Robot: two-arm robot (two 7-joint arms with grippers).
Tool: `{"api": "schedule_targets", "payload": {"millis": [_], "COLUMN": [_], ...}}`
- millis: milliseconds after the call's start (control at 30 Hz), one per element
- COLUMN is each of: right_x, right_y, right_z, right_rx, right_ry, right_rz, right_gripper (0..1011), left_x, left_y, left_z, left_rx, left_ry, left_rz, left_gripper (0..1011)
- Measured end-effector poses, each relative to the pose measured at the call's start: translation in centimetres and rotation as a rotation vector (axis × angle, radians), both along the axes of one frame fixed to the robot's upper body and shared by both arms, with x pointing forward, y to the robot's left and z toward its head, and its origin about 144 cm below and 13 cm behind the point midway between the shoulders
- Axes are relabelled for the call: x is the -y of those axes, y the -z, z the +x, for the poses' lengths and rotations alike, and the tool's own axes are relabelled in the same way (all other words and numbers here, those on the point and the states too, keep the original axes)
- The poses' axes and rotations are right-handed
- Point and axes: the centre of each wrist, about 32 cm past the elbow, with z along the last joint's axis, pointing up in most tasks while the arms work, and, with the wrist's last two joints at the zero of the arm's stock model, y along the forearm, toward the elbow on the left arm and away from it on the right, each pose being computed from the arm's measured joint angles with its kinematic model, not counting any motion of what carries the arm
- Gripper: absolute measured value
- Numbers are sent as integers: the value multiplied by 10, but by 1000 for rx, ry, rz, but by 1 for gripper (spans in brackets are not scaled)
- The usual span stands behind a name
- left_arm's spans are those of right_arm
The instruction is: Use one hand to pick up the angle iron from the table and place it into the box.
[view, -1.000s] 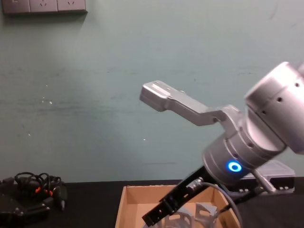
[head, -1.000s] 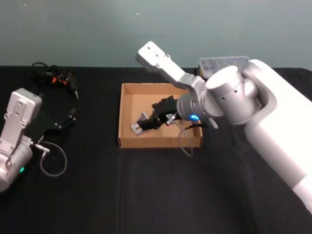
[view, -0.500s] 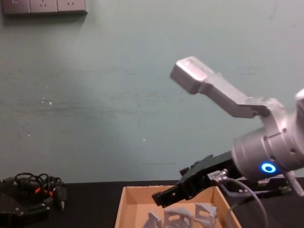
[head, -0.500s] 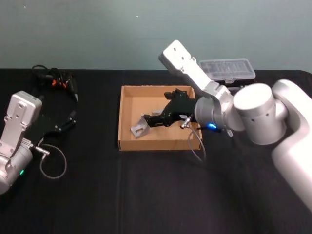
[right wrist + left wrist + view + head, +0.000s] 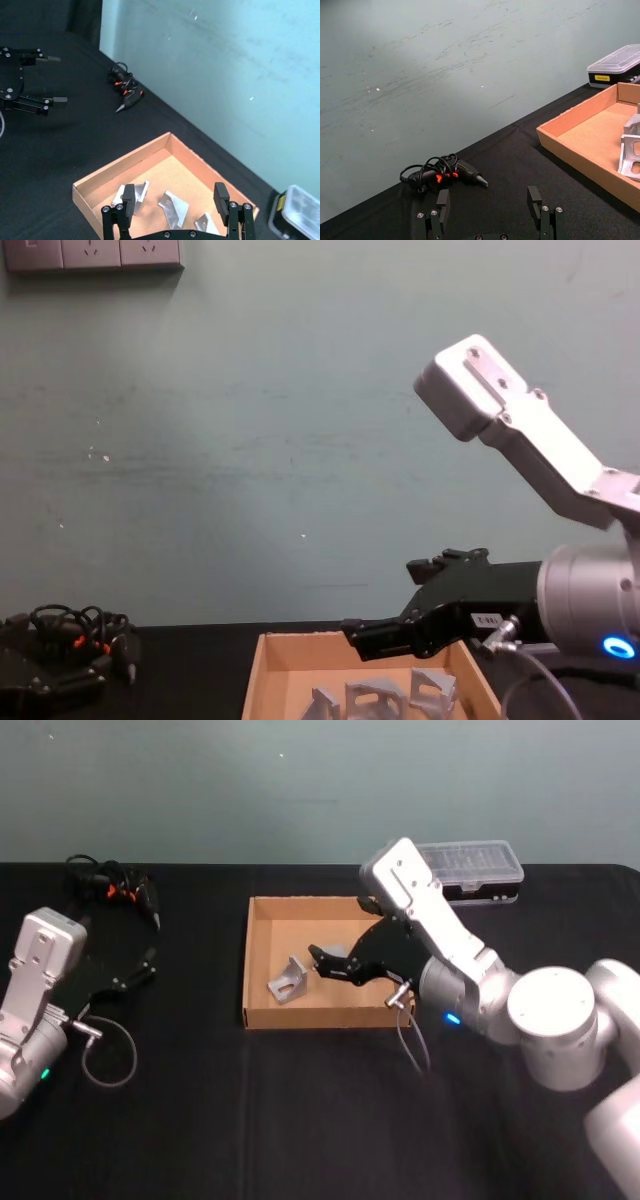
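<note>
Black counter [image 5: 300, 1120] carries the box [image 5: 258, 960], where the angle iron [image 5: 288, 980] now lies free. The right claw [image 5: 325, 963], spread wide and empty, has pulled back and risen, so placing looks done. The left claw [image 5: 492, 207] sits parked, open.

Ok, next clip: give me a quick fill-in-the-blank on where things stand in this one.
1. The right gripper hovers over the box with its fingers ____.
2. The number of angle irons lying in the box is ____.
3. The left gripper rests above the ____, beside a glue gun.

Missing words: open; three; table
</note>
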Motion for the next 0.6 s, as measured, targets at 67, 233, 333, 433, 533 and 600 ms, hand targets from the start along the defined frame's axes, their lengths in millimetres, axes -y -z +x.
{"api": "schedule_targets", "payload": {"millis": [67,233,333,433,533,600], "right_x": [-1,-5,-9,-11,-11,-11], "right_y": [4,16,26,36,42,45], "right_z": [-9,-25,-31,-34,-34,-34], "right_rx": [43,127,161,189,208,208], "right_ry": [13,68,103,133,147,150], "right_rz": [-3,-28,-36,-37,-30,-27], "right_gripper": [1002,1002,1000,1000,1002,1000], "left_x": [0,0,0,0,0,0], "left_y": [0,0,0,0,0,0], "left_z": [0,0,0,0,0,0], "left_rx": [0,0,0,0,0,0], "left_ry": [0,0,0,0,0,0], "left_rz": [0,0,0,0,0,0], "left_gripper": [1011,1011,1011,1011,1011,1011]}}
